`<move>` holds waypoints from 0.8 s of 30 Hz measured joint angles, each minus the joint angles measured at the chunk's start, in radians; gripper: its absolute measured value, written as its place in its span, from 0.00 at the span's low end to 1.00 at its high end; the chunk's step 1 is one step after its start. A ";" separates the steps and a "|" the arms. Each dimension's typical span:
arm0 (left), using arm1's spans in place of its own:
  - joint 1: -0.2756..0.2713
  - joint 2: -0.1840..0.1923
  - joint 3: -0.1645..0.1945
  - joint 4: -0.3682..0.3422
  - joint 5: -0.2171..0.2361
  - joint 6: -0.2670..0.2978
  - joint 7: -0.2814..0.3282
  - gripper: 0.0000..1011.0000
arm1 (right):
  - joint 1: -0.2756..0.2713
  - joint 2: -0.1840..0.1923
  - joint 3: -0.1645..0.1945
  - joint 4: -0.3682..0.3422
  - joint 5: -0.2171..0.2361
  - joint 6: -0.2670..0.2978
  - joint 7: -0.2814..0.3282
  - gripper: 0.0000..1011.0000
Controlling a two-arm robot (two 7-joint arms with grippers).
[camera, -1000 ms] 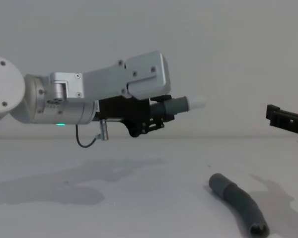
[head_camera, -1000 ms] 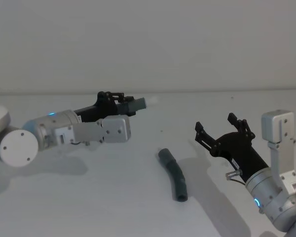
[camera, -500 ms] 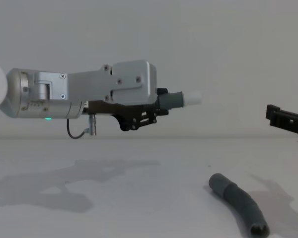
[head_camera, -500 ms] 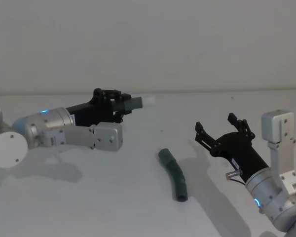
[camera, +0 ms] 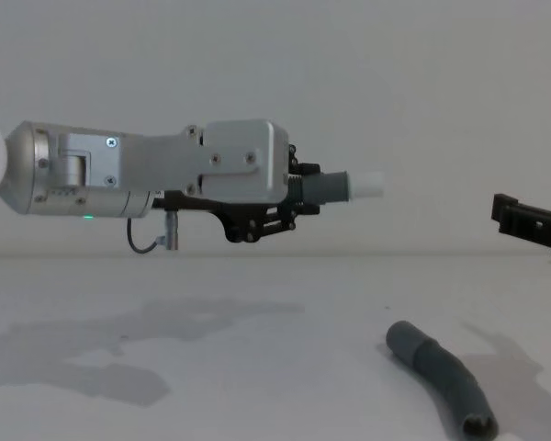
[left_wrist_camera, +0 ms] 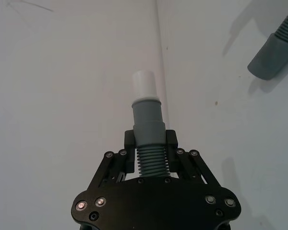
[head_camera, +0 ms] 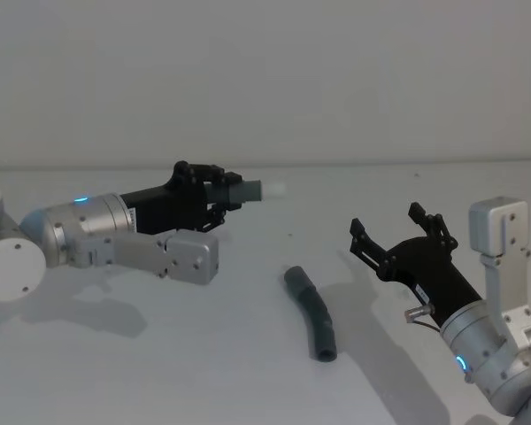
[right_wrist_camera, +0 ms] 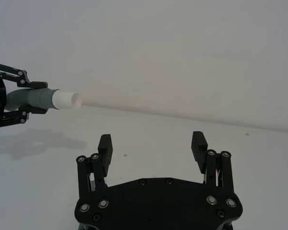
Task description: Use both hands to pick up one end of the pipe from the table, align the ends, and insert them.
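My L fingers (left_wrist_camera: pixel 171 140) are clamped on the plug piece (head_camera: pixel 243 189) up in the air, white tip pointing right, while my R fingers (head_camera: pixel 419 213) are spread apart & empty, w/ the socket piece (head_camera: pixel 311 312) lying on the table (head_camera: pixel 159 354) left of & below them, long axis near-to-far, so R arm's nearer.

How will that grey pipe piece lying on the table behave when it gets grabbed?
Being round, the pipe piece could roll if nudged, though its bend likely limits that. Its ribbed stretch suggests it may flex slightly when squeezed.
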 joint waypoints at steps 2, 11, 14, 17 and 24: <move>0.000 0.000 0.000 -0.001 0.004 -0.005 0.001 0.33 | 0.000 0.000 0.000 0.000 0.000 0.000 0.000 0.99; 0.004 0.000 -0.001 -0.005 0.015 -0.017 0.006 0.33 | 0.000 0.001 0.001 -0.002 0.000 0.007 0.001 0.99; 0.005 0.000 -0.002 -0.005 0.017 -0.019 0.006 0.33 | 0.000 0.006 0.001 -0.010 0.002 0.031 0.007 0.99; 0.006 0.000 -0.002 -0.005 0.018 -0.020 0.007 0.33 | 0.002 0.014 0.001 -0.020 0.007 0.068 0.015 0.99; 0.007 0.000 -0.003 -0.006 0.021 -0.024 0.008 0.33 | 0.020 0.034 -0.004 -0.052 0.020 0.182 0.038 0.99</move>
